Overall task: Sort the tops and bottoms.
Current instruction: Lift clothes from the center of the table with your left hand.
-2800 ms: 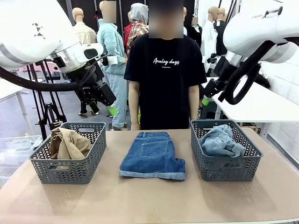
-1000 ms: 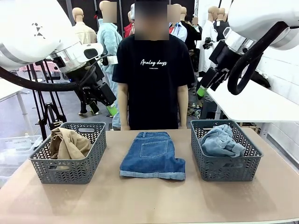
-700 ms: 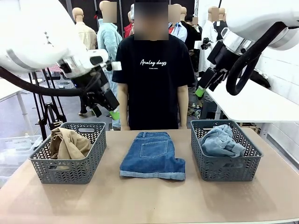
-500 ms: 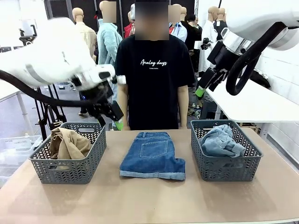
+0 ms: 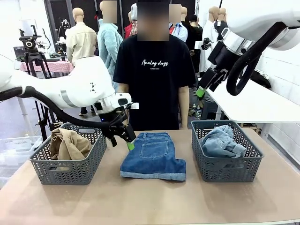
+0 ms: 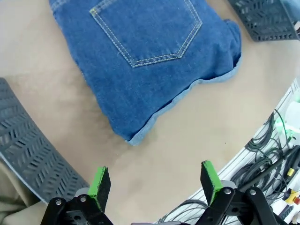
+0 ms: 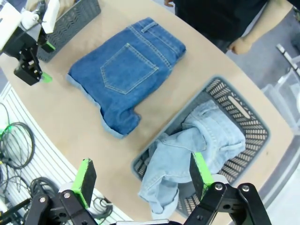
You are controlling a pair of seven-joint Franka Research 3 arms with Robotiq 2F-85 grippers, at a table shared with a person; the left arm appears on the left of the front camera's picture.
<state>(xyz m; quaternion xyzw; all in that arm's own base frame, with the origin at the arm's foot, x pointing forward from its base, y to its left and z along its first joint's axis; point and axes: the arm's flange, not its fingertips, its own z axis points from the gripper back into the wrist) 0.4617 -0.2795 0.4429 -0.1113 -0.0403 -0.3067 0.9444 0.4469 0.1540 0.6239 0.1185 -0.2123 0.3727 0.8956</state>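
As the left gripper [image 5: 122,143] hovers spread wide, denim shorts [image 5: 153,159] lie just ahead; right gripper [image 5: 203,91] equally spread.

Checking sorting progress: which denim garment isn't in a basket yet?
The darker blue shorts, flat on the table; the pale denim sits in the right basket.

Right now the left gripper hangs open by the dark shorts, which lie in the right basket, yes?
No. The shorts lie on the table, between the left basket and right basket, per the front view. The left gripper does hang open by them.
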